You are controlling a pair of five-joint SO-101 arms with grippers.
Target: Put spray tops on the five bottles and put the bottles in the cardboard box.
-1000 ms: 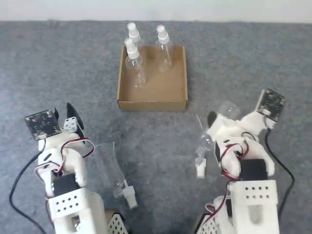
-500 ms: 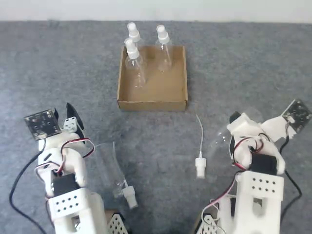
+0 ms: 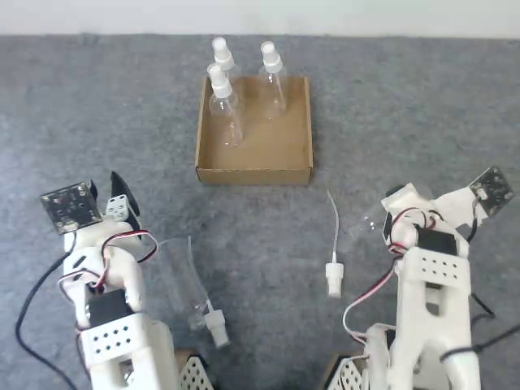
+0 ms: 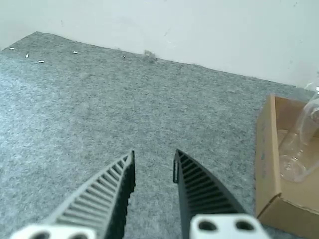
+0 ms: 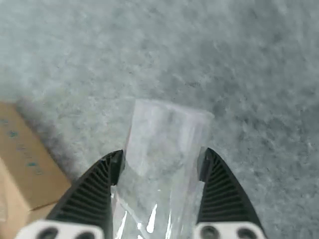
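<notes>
Near the cardboard box, the right gripper squeezes a clear bottle; the left gripper has its fingers apart.

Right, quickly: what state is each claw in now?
Left claw: open, holding nothing.
Right claw: closed on a clear bottle.

There are five bottles. Three stand upright inside the single box, along its far wall: a left-rear bottle, a left-front bottle and a right bottle. A fourth bottle lies on the bench, near-left of the box. The fifth bottle is gripped by the right end effector, near-right of the box. There are five spray tops: three are fitted and two loose tops lie in front of the box. There are two arms.
</notes>
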